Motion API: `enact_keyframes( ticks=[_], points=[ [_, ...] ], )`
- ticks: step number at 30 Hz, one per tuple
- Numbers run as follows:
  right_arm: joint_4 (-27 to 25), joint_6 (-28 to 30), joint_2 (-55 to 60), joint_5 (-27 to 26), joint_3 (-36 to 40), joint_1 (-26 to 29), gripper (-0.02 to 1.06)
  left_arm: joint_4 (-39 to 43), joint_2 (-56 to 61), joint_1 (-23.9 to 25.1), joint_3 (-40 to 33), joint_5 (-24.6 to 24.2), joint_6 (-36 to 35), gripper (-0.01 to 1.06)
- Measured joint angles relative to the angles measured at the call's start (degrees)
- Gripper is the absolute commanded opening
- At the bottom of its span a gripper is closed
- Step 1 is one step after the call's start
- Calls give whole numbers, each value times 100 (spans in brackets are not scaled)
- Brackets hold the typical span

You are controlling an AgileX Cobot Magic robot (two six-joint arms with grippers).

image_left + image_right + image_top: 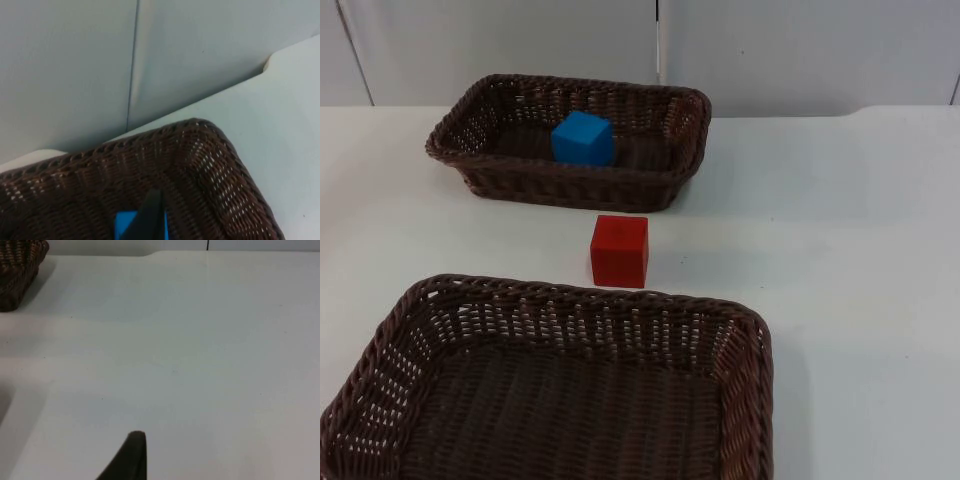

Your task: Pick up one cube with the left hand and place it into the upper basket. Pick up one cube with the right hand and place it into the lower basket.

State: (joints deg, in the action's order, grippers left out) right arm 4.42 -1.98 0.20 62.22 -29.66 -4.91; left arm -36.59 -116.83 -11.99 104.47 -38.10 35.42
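the blue cube [583, 138] lies inside the upper basket [470, 118], near the middle of its floor. the red cube [619, 250] stands on the white desk [840, 230] between the two baskets, apart from the upper one's front wall and just beside the rim of the lower basket [740, 330], which holds nothing.

in the left wrist view a black fingertip of the left gripper [145, 220] hangs above the upper basket, over the blue cube, close to a rounded corner of the wicker wall, with the grey partition [65, 65] behind; whether its jaws are apart or together i cannot tell.

in the right wrist view a fingertip of the right gripper [131, 455] is over bare desk, well apart from a basket corner [20, 270]; its jaws' state cannot be told either.
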Motion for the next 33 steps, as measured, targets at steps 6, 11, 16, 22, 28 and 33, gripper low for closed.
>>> enact_keyframes(
  ticks=[6,11,16,22,28,33],
  points=[
    [0,0,0,0,0,0,105,331,370,0,-444,143,-187,90],
    [0,0,0,0,0,0,105,453,948,138,-1301,473,-270,90],
    [0,0,0,0,0,0,105,454,1590,403,-2220,926,-284,90],
    [0,0,0,0,0,0,105,454,2302,687,-3253,1300,-294,90],
    [0,0,0,0,0,0,105,428,3137,728,-4116,1695,-294,90],
    [0,-12,0,0,0,0,105,388,3746,728,-4495,1789,-294,90]
  ],
)
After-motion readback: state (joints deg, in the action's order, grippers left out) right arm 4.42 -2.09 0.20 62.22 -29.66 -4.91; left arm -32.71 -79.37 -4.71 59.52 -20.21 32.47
